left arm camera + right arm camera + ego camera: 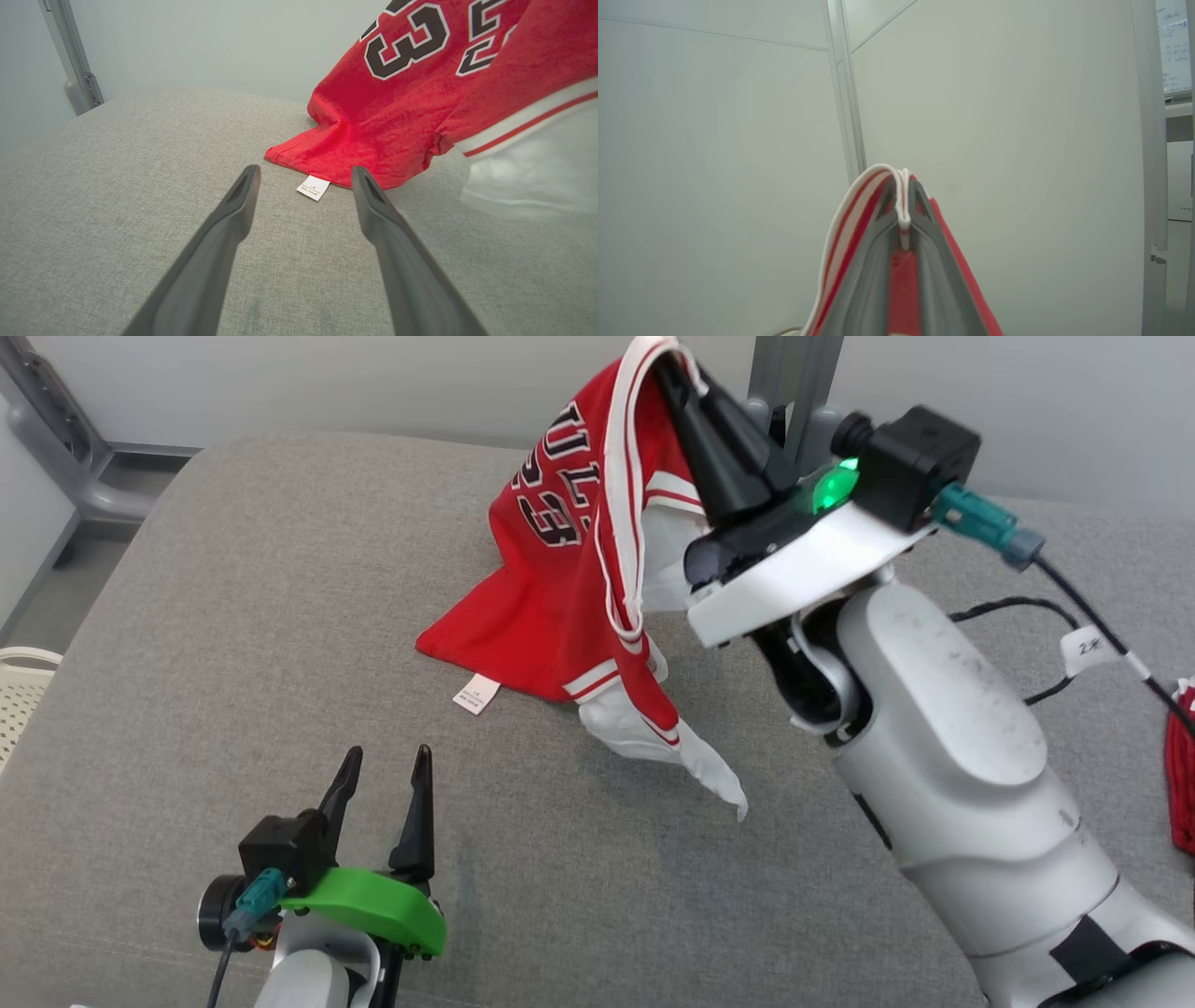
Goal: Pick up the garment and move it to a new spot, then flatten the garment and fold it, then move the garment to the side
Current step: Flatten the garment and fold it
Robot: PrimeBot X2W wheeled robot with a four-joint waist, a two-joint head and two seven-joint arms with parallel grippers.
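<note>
The garment (560,579) is a red jersey with white trim and black numbers. My right gripper (674,369) is shut on its white-edged band high above the grey cushion, fingers pointing up. In the right wrist view the trim (903,205) is pinched between my right gripper (903,186) tips. The jersey's lower hem and a white tag (477,693) still rest on the cushion. My left gripper (387,770) stands open low at the front left, apart from the cloth. Between its fingers (233,210) the left wrist view shows the tag (313,187) and the red hem (355,154).
The grey cushioned surface (233,616) spreads wide to the left and front. A grey metal post (794,392) rises behind the right arm. Another red cloth (1181,775) lies at the right edge. A white basket (19,695) sits off the left edge. Black cables (1027,616) trail over the right side.
</note>
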